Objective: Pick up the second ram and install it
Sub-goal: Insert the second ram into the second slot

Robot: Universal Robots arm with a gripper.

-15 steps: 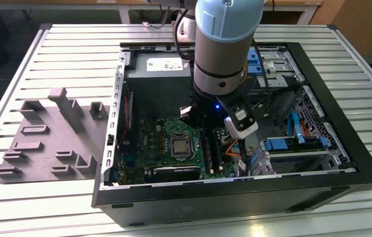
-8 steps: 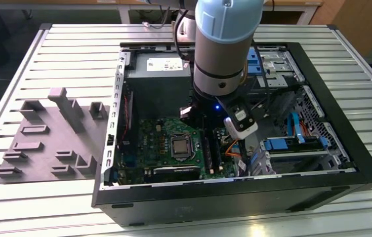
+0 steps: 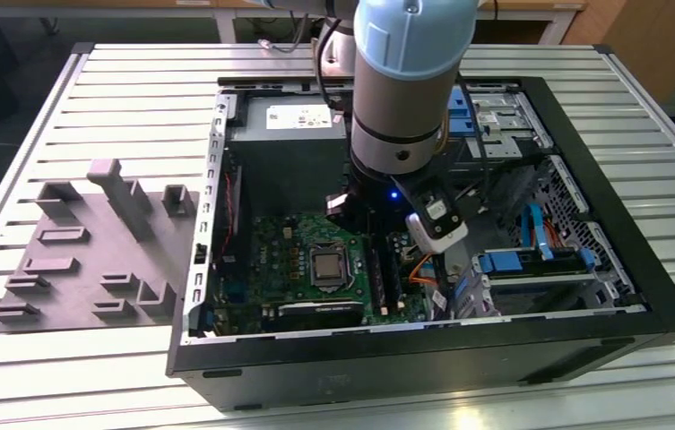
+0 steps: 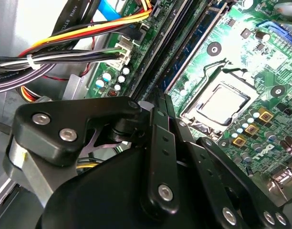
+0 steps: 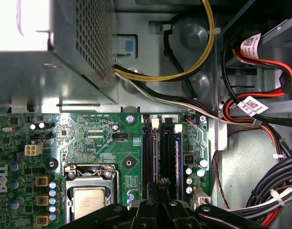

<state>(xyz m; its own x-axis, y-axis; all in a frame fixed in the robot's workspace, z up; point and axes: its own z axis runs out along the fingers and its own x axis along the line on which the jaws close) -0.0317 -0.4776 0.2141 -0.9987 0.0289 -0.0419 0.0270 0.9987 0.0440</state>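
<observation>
Over the motherboard [image 5: 112, 157] slots [image 5: 160, 162], we hold the gripper [image 4: 160, 107] pinched on the second ram [image 4: 161, 101]; keep it square, press evenly.

Slatted metal table [image 3: 74, 376]; wooden furniture [image 3: 660, 36] behind.

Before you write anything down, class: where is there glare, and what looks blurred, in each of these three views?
In the first wrist view, the power supply is blown out white at one corner. In the second wrist view, glare washes the motherboard near the processor, and the gripper linkage up close looks soft. In the exterior view, light glints off the table slats at the near edge.
</observation>
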